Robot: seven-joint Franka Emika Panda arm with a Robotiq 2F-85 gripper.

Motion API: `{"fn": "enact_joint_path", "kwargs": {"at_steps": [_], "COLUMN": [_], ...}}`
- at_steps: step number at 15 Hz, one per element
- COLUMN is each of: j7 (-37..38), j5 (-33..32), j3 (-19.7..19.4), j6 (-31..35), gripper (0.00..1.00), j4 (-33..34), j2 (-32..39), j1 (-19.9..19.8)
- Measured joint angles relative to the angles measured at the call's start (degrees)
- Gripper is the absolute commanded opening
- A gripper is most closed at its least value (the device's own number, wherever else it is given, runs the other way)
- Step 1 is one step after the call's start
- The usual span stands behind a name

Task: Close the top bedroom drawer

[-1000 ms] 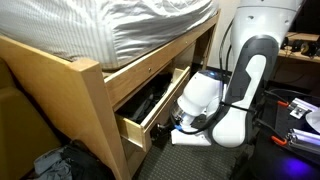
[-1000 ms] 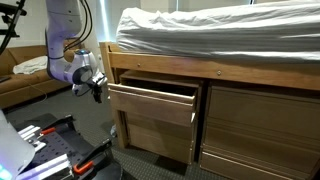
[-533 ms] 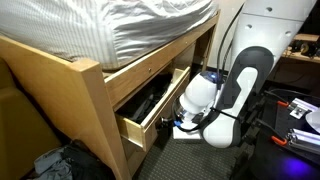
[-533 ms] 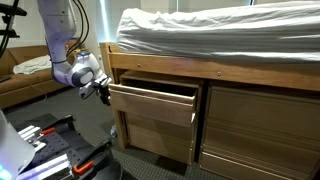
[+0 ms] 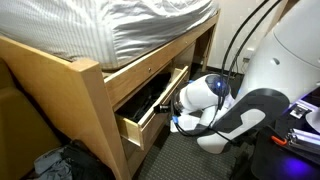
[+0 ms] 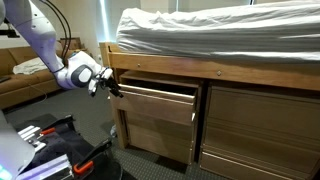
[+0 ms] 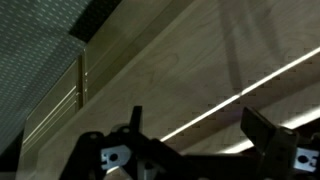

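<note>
Now that the arm has swung in over the last second, the gripper (image 6: 110,86), fingers (image 7: 262,128) spread wide, meets the front of the top bedroom drawer (image 6: 155,104), still pulled out beneath the bed (image 6: 200,30), so the closing push can likely start.

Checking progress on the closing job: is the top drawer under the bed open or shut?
Open. In both exterior views the drawer juts out from the bed frame, with its dark inside showing.
</note>
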Motion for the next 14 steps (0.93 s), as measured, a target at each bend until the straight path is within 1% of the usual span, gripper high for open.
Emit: {"fn": "enact_joint_path", "kwargs": {"at_steps": [4, 6, 7, 9, 10, 12, 14], "j7": [3.99, 5.91, 6.76, 8.21, 9.25, 11.25, 15.66], "j5": [7.26, 12.39, 15.62, 20.71, 21.29, 20.22, 16.90], "j3": [-13.39, -18.19, -19.86, -20.98, -21.04, -20.81, -20.40], "j6": [-0.75, -0.84, -0.87, -0.88, -0.82, -0.82, -0.86], "gripper": [1.00, 1.00, 1.00, 1.00, 1.00, 1.00, 1.00], "j4": [0.26, 0.09, -0.09, -0.59, -0.67, -0.14, 1.92], "j2": [8.05, 13.24, 16.13, 20.99, 22.66, 23.52, 22.11], "j1": [15.26, 21.56, 24.12, 27.06, 27.60, 27.60, 27.53]}}
